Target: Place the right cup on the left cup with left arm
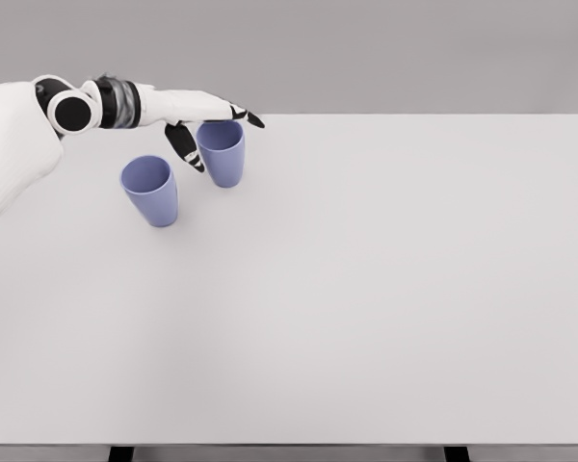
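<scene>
two cups on table (366, 308), left cup (150, 191) nearer, right cup (222, 152) behind, hand (197, 120) at right cup

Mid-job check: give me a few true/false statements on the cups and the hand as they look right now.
1. Both cups stand upright on the table. True.
2. The right cup is stacked on the left cup. False: they stand side by side, apart.
3. The left hand is at the right cup's rim. True.
4. The right arm reaches over the table. False: it is not in view.
5. The right cup is lifted clear of the table. False: it sits on the table.
</scene>
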Tool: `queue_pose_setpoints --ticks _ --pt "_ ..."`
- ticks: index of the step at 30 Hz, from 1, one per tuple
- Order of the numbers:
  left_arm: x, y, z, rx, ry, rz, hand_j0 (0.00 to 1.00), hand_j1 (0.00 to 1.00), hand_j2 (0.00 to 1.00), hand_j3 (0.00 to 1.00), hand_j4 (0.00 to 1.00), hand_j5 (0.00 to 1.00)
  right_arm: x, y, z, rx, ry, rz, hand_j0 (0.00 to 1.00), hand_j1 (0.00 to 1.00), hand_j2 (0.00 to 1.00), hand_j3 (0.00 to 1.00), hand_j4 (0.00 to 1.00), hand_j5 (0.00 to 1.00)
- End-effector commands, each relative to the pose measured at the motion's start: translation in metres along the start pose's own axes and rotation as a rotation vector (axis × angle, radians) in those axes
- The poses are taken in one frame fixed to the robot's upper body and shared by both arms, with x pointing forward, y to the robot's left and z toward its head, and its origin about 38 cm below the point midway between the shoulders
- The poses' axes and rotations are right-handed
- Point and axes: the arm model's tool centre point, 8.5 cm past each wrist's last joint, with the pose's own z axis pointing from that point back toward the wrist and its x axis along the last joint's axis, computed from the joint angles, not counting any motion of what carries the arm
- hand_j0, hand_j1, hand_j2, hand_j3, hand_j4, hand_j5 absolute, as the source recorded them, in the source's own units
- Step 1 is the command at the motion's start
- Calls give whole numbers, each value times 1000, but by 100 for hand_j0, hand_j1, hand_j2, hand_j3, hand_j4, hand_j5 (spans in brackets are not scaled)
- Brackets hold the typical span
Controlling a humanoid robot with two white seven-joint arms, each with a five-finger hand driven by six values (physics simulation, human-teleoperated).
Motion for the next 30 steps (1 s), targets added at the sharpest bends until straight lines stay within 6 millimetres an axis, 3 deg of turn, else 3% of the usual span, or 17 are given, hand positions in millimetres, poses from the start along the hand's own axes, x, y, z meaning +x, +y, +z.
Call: queue_pose_setpoints --ticks 1,7,17,20,24,30 --pt "0 1 0 8 -1 6 94 94 94 94 94 94 0 0 0 1 0 1 100 100 100 100 100 100" --pt "0 2 1 12 -2 8 56 56 56 56 56 56 0 0 0 1 0 1 100 100 100 100 100 100" --pt "-1 2 6 11 -5 11 53 53 53 53 53 53 0 0 0 1 0 1 100 100 100 100 100 100" --pt "7 10 5 27 -32 -1 51 51 51 51 51 51 0 0 0 1 0 1 100 100 100 100 100 100" --pt "9 17 19 48 -54 -16 51 51 51 51 51 51 -1 0 0 1 2 0 100 100 100 100 100 100" --pt "14 30 60 103 -103 -31 51 51 51 51 51 51 -1 0 0 1 2 0 100 100 100 100 100 100"
